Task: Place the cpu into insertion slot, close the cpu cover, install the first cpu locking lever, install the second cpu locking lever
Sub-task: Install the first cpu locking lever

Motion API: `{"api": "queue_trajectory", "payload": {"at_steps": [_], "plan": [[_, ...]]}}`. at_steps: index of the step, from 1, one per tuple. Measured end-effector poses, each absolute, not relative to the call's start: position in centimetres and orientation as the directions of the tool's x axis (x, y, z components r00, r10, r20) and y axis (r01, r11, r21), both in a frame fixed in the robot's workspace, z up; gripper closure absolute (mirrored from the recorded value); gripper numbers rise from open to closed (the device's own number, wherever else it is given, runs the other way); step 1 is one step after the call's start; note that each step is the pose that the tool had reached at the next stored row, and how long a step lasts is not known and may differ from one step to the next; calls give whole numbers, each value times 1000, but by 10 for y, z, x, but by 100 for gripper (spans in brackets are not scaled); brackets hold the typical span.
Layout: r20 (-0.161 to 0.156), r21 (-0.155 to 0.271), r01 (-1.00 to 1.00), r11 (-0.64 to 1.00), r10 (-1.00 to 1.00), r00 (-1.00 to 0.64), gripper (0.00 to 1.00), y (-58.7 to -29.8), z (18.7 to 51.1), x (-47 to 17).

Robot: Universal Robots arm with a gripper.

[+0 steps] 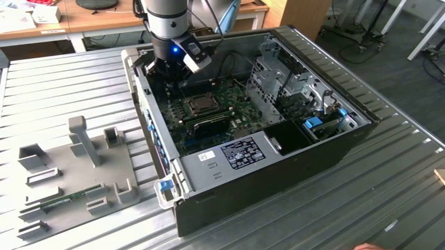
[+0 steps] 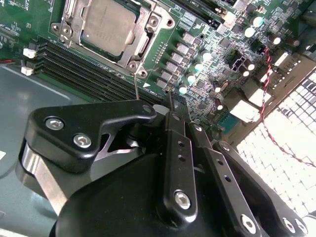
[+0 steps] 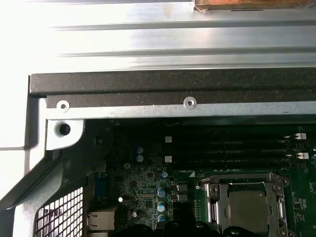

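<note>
CPU (image 2: pixel 108 27) seated on board (image 2: pixel 19 19), cover (image 2: pixel 146 39) down over it. My gripper (image 2: pixel 171 98) hangs beside it, jaws pressed together. Memory slots (image 2: pixel 84 69), thin upright lever (image 2: pixel 136 86) and capacitors (image 2: pixel 197 66) crowd close; red-black cable (image 2: pixel 269 98) nearby.

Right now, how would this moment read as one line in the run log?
cpu: seated, metal top showing | cpu cover: down around it | gripper: over motherboard, by thin lever rod
</note>
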State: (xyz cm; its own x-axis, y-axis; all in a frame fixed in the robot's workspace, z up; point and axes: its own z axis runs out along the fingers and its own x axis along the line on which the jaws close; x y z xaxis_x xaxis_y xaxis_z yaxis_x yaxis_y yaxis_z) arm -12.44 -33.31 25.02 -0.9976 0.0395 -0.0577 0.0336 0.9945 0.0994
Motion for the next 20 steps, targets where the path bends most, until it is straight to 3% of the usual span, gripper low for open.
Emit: {"api": "queue_trajectory", "payload": {"at_steps": [20], "plan": [[-59, 124, 33, 992, 41, -997, 90, -331, 254, -129]]}}
